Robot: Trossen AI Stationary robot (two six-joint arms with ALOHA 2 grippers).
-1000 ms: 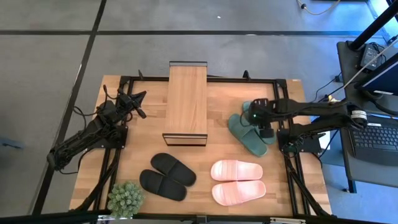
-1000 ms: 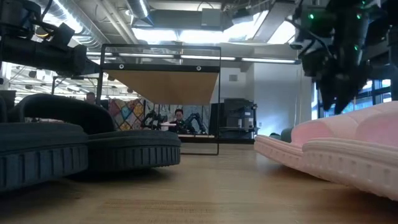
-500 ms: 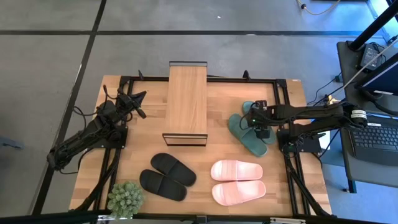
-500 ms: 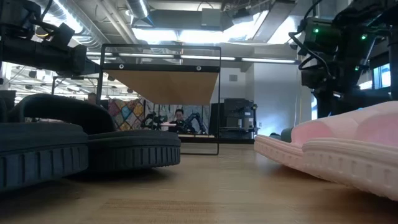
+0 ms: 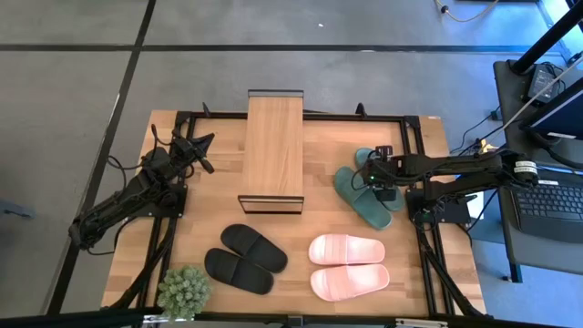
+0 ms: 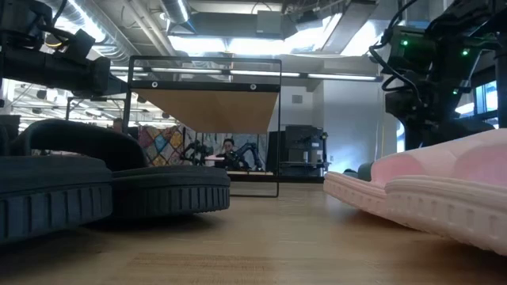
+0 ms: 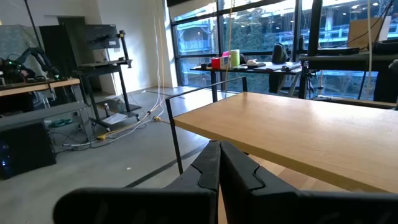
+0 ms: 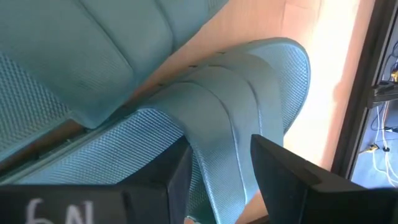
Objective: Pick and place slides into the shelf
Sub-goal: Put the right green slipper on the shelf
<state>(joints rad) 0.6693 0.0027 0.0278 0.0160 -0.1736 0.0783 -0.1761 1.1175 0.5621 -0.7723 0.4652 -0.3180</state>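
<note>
Green strap of the far slide (image 8: pixel 217 118) sits between our right end effector (image 8: pixel 217 174) fingers, not yet grasped; left end effector (image 7: pixel 219 171) clenched beside the shelf (image 5: pixel 273 146)

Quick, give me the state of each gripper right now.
Left gripper: shut, empty, parked beside the shelf.
Right gripper: down on the green slides, fingers either side of one strap; not yet gripped.
</note>
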